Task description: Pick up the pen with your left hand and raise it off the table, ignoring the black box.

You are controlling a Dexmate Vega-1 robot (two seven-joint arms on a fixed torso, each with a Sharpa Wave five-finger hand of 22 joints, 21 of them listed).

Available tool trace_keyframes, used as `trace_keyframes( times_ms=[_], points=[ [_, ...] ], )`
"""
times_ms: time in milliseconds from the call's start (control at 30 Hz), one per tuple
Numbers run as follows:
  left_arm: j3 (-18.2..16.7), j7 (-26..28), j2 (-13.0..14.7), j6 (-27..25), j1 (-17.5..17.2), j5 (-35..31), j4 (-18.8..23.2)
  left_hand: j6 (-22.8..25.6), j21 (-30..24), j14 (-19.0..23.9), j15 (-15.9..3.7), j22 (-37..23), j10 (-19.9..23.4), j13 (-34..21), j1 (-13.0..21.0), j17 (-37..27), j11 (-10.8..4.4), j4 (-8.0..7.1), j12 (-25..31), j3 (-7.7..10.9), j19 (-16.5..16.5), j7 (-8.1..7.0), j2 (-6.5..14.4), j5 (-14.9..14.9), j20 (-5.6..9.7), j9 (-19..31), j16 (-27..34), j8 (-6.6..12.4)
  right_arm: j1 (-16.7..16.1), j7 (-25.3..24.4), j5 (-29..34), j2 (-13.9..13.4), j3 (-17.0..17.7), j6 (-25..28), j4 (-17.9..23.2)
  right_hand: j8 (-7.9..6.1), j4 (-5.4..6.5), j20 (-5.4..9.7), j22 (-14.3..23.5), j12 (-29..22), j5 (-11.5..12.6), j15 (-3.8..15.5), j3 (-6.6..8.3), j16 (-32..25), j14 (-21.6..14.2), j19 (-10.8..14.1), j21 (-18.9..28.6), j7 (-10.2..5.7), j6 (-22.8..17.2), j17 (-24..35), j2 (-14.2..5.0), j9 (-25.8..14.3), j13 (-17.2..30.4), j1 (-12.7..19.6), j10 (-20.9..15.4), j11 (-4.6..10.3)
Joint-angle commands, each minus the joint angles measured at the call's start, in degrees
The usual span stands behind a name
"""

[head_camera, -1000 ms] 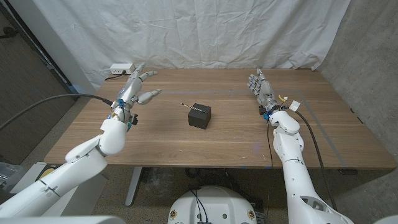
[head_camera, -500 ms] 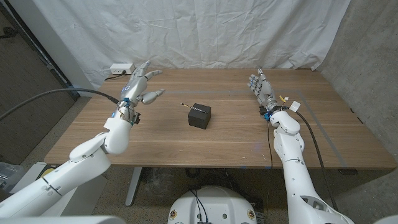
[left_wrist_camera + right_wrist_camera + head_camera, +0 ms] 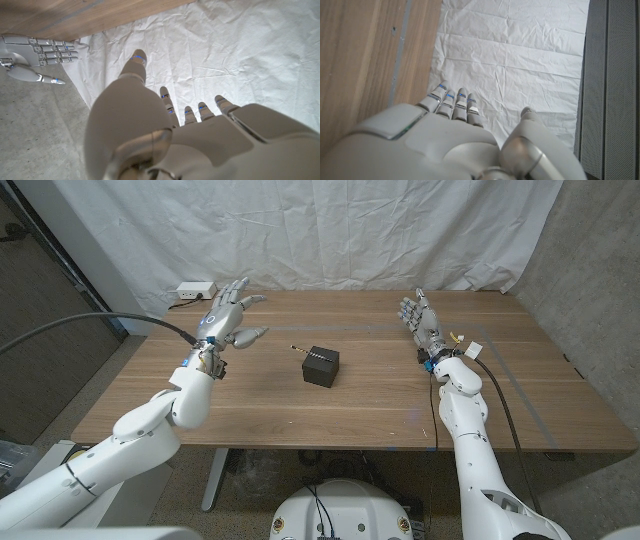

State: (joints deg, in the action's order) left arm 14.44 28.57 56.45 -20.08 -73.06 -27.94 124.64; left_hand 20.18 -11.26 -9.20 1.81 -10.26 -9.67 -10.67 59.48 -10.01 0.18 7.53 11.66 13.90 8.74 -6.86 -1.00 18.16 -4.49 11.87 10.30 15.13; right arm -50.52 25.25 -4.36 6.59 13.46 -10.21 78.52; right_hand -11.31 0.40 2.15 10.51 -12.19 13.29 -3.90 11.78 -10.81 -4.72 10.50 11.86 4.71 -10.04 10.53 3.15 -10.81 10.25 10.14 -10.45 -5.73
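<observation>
While empty, left hand [image 3: 226,313] spread above table [image 3: 370,400]

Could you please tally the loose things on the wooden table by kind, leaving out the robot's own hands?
Pen: 1
Black box: 1
White power strip: 1
Total: 3

Palm of left hand [image 3: 200,140] in foreground, fingers [image 3: 191,114] extended and apart, nothing held. Creased white sheet [image 3: 225,55] beyond the fingertips. Strip of wooden table [image 3: 60,15] along one edge. Right hand [image 3: 35,52] visible nearby, fingers straight, empty.
</observation>
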Motion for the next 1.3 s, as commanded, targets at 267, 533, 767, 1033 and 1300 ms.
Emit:
trace_keyframes(
  times_ms=[267, 533, 767, 1033, 1300],
  points=[
    [1.66, -4.49, 3.29, -7.43, 0.00, -5.42, 4.89, 1.33, -0.33, -0.70, -0.06, -0.27, -1.61, -0.14, 0.91, -0.24, -0.11, -0.02, -0.01, -0.56, 0.46, -0.69, -0.07, 0.35, -0.01, 0.10, 0.17, -0.02, 1.02, 1.00, -1.05, 0.23, 0.56, -0.44, -1.12, -0.47, -0.17, 0.38, 0.23, -0.26, 0.27, 0.15, -0.02, -0.28, -0.55, 0.72, 0.18, 0.29, -0.74, 0.18, -0.79, -0.06, 0.24, 0.18, -0.65, 0.28],
    [3.60, -6.74, 3.76, -9.44, 1.52, -7.43, 5.39, 2.49, -0.34, -0.76, -0.11, -0.28, -1.47, -0.13, 1.13, -0.23, -0.47, -0.02, 0.05, -0.67, 0.51, -1.09, -0.03, 0.41, -0.02, 0.11, 0.19, 0.26, 0.86, 1.35, -1.20, 0.18, 0.85, 0.02, -0.51, -0.51, -0.19, 0.26, 0.23, -0.30, 0.27, 0.11, -0.09, -0.28, -0.65, 0.79, 0.19, 0.37, -0.96, 0.18, -0.80, -0.06, 0.25, 0.15, -0.81, 0.24],
    [5.71, -9.49, 4.37, -12.17, 2.70, -10.39, 6.63, 3.22, -0.32, -0.85, -0.26, -0.28, -1.30, -0.13, 1.34, -0.23, -0.63, -0.04, 0.10, -0.81, 0.61, -1.16, 0.02, 0.45, 0.11, 0.11, 0.19, 0.35, 0.88, 1.61, -1.23, 0.21, 0.95, 0.53, -0.32, -0.48, -0.20, 0.24, 0.24, -0.30, 0.27, 0.09, -0.16, -0.28, -0.77, 0.81, 0.18, 0.35, -1.03, 0.20, -0.84, -0.07, 0.26, 0.10, -0.91, 0.23],
    [7.49, -11.87, 4.77, -13.65, 3.63, -12.60, 7.29, 4.32, -0.36, -0.98, -0.18, -0.29, -0.64, -0.11, 1.57, -0.22, 0.03, -0.08, 0.32, -0.99, 0.62, -1.17, 0.07, 0.53, 0.28, 0.11, 0.20, 0.52, 1.26, 2.07, -1.21, 0.33, 0.84, 0.56, -0.85, -0.45, -0.22, 0.23, 0.24, -0.28, 0.28, 0.10, -0.20, -0.22, -0.73, 0.85, 0.17, 0.33, -1.09, 0.20, -0.91, -0.07, 0.26, 0.09, -0.95, 0.21],
    [8.58, -14.25, 4.87, -14.13, 4.87, -14.13, 6.96, 5.13, -0.39, -0.87, 0.08, -0.28, -0.11, -0.09, 1.84, -0.19, -0.11, -0.09, 0.44, -1.15, 0.58, -0.69, 0.12, 0.60, 0.40, 0.11, 0.25, 0.61, 1.28, 2.19, -1.01, 0.59, 0.59, 0.75, -0.75, -0.49, -0.25, 0.22, 0.24, -0.29, 0.28, 0.02, -0.26, -0.23, -0.83, 0.88, 0.16, 0.56, -1.33, 0.21, -0.96, -0.07, 0.27, 0.07, -1.07, 0.14]
  ],
)
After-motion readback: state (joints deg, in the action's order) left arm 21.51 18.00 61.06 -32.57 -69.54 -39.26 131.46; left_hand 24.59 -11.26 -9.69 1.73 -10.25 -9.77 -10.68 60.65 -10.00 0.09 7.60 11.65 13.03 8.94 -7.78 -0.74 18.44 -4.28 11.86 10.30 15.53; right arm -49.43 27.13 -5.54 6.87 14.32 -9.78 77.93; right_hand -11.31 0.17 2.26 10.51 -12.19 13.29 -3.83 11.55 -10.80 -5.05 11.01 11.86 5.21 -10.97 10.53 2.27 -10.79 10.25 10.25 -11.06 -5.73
